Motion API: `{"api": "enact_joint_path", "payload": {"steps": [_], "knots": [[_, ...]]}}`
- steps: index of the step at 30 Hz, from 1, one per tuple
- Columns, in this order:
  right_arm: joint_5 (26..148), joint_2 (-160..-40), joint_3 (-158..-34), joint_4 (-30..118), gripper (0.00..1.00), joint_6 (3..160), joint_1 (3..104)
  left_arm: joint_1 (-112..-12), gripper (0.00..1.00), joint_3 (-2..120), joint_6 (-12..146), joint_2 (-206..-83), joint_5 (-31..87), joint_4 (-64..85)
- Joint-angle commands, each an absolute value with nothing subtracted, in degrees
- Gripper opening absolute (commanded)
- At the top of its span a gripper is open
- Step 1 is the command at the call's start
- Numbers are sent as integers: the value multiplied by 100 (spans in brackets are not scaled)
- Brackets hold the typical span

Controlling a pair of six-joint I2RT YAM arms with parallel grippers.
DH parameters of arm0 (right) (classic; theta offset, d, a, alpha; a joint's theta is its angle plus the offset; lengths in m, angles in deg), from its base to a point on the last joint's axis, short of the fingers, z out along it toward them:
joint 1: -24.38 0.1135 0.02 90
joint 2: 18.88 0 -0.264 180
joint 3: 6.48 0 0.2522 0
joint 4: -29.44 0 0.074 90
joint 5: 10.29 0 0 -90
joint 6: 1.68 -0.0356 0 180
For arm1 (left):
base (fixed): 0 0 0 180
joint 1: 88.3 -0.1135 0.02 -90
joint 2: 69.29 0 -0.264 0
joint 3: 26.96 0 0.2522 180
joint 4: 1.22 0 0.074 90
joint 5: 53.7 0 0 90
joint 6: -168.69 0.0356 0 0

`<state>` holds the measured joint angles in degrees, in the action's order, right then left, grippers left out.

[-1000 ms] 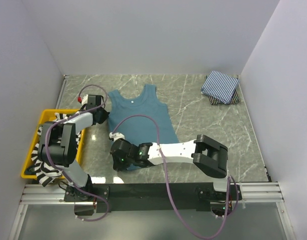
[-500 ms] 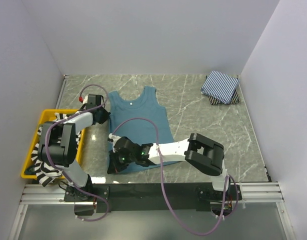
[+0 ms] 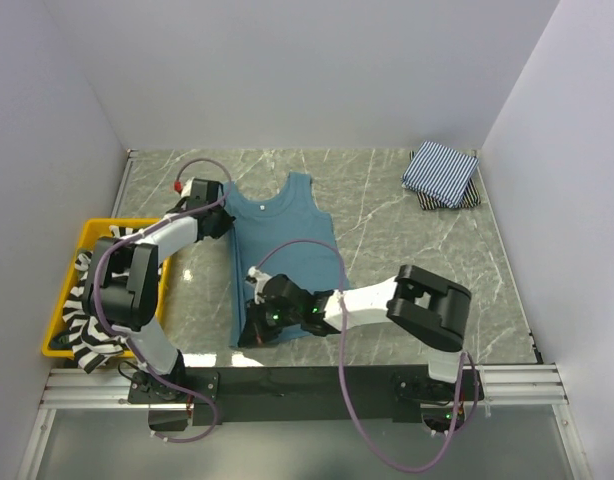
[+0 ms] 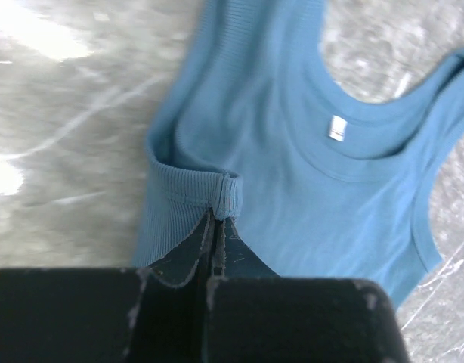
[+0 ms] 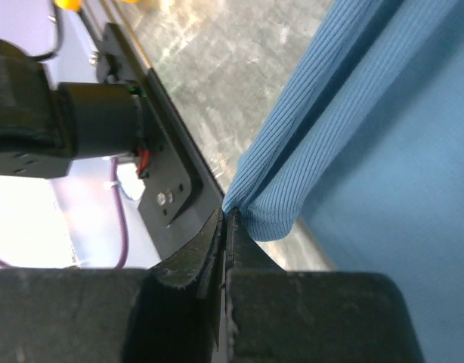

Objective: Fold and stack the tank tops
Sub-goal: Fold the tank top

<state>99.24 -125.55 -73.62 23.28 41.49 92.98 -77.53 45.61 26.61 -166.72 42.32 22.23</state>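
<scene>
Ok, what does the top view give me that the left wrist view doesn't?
Top view only: the right hand shut on the teal top's near left corner, the yellow bin with the striped top in it, and the folded pinstriped top in the far right corner.
Left wrist view only: a close look at the left hand shut on a seamed, ribbed underarm edge, which is folded over.
Both: the teal top spread on the marble table, and its white neck label.

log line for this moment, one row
phase: folding | left end effector: shut on teal tank top underarm edge | right end effector: shut on its hem
</scene>
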Motion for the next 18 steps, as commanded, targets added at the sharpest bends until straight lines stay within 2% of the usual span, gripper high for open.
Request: {"api": "enact_joint_path", "payload": {"steps": [1, 18], "knots": [[9948, -11909, -6982, 1798, 0, 3963, 9206, -7547, 1, 5043, 2481, -16816, 4535, 2080], [9298, -10853, -5444, 1543, 0, 3603, 8687, -6905, 1, 6010, 2305, -17713, 4667, 2265]]}}
